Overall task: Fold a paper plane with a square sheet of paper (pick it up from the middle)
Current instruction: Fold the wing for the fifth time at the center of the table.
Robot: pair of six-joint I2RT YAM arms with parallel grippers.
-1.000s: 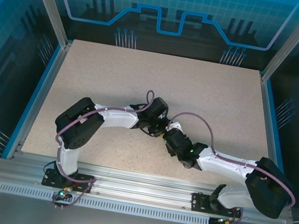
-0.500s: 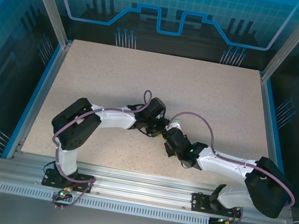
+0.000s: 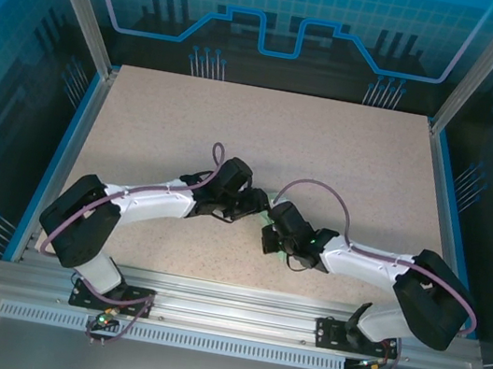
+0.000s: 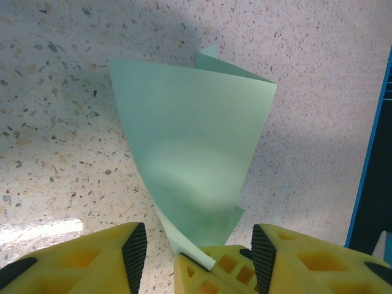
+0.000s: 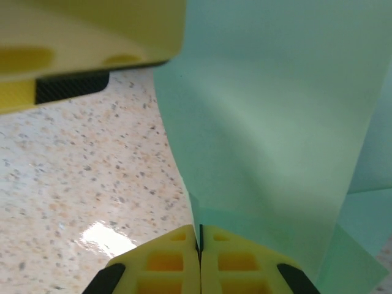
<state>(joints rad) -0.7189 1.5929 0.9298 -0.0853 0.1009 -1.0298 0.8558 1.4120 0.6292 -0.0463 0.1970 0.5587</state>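
Your right gripper (image 5: 200,246) has just snapped shut. Its two yellow fingers now sit pressed together on the lower edge of the sheet of paper (image 4: 190,141), where a moment ago they stood partly apart. Over the same second your left gripper (image 4: 197,233) has been spreading. Its fingers stand well apart on either side of the pinched corner, and the black pads look clear of the paper, so it has hold of nothing. The left arm has also dropped its elbow lower and further to its own side, while the two wrists stay close together near the middle of the tabletop (image 3: 346,154).

Don't read this as a handover: both grippers stood partly open before your right pinched the sheet. It hangs from that one pinch, raised and curled rather than flat, with a folded flap showing behind its far edge. Whether that far edge touches the tabletop cannot be told.

For the plane, this looks like a late stage, with the paper already folded into a tapering shape with layered flaps. Your left gripper is free to take a fresh hold, but a single corner pinch lets thin paper swing and sag.
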